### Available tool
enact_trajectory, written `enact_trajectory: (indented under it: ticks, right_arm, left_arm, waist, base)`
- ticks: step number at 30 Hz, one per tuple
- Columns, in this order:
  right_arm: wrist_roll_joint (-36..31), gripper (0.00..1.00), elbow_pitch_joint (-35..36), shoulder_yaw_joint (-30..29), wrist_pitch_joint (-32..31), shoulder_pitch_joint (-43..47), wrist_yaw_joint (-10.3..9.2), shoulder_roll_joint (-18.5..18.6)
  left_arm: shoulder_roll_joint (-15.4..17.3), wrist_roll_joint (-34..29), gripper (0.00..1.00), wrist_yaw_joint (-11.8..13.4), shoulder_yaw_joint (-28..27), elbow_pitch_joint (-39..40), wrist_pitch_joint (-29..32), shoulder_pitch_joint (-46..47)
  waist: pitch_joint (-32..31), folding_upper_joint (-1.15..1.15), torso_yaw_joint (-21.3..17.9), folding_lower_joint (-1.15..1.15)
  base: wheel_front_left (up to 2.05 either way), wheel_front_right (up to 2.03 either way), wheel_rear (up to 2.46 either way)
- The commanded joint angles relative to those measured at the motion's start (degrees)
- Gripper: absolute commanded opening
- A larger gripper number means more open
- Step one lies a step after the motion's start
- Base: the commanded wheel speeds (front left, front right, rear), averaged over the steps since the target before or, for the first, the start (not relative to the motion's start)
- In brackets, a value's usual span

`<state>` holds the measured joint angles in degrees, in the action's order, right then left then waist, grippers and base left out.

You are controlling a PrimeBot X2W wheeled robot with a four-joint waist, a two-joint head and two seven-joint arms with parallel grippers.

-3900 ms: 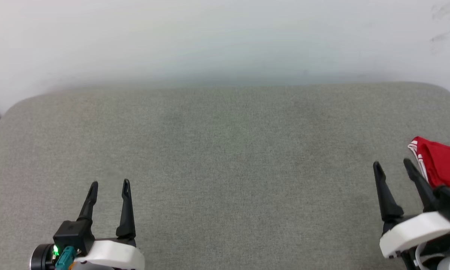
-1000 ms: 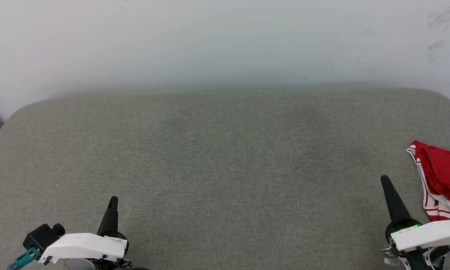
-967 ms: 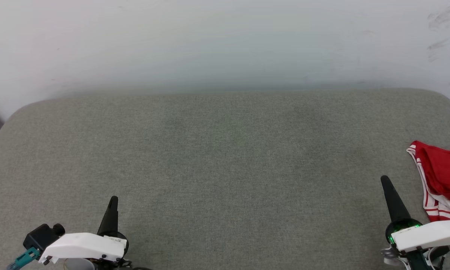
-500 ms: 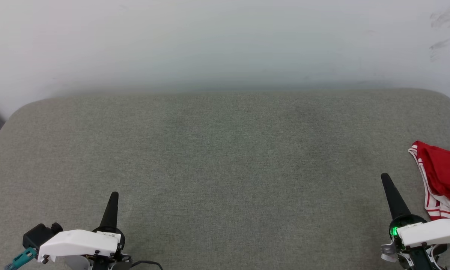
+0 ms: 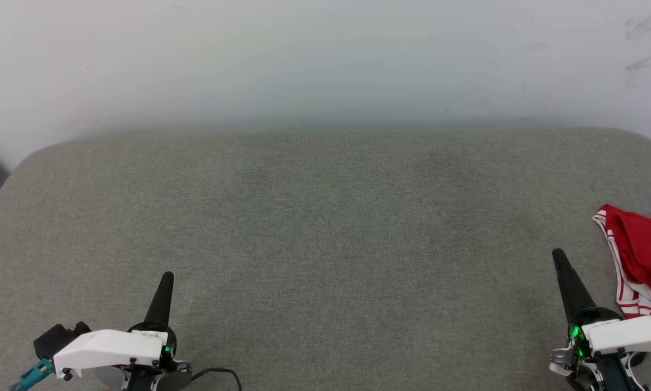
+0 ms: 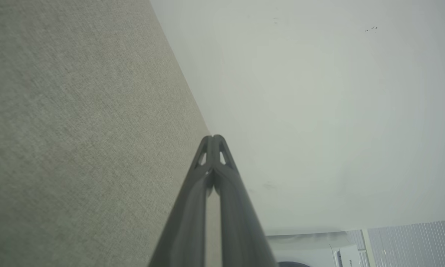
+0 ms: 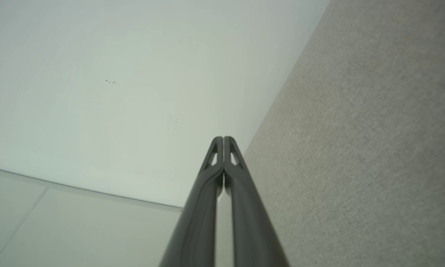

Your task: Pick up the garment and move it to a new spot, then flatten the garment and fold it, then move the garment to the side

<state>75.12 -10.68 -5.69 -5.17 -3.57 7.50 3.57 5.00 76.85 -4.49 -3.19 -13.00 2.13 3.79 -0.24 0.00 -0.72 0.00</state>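
Red garment with striped trim bunched at the grey cushion's right edge, right gripper just beside it, left gripper near the front-left corner, both pairs of fingers pressed together, empty.

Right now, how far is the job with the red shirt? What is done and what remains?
Looks done: the garment lies at the right edge of the grey surface, off to the side, so the move aside may be finished. In hand: nothing; the left gripper and the right gripper are shut and empty. Left: unclear, as the picture cuts the garment off and hides whether it is folded.
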Motion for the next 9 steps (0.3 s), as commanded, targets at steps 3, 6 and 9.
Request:
enact_trajectory:
  ticks: [3, 6, 9]
  right_arm:
    - [2.4, 0.00, -0.2, -0.2, -0.4, -1.5, -0.01, -0.2]
    - [3.9, 0.00, -0.5, -0.3, -0.4, -1.6, -0.01, -0.2]
    - [5.2, 0.00, -0.9, -0.3, -0.5, -1.7, -0.01, -0.3]
  left_arm:
    - [-0.2, 2.1, 0.00, -0.7, -0.7, 0.1, 0.7, 1.3]
    - [-0.4, 3.4, 0.00, -0.8, -0.9, 0.0, 1.0, 1.5]
    - [-0.6, 4.7, 0.00, -1.2, -1.2, -0.2, 1.4, 1.7]
  waist:
    - [0.0, 0.00, 0.1, 0.00]
    - [0.1, 0.00, 0.1, 0.00]
    - [0.1, 0.00, 0.2, 0.00]
  base:
    - [0.00, 0.00, 0.00]
    - [0.00, 0.00, 0.00]
    - [0.00, 0.00, 0.00]
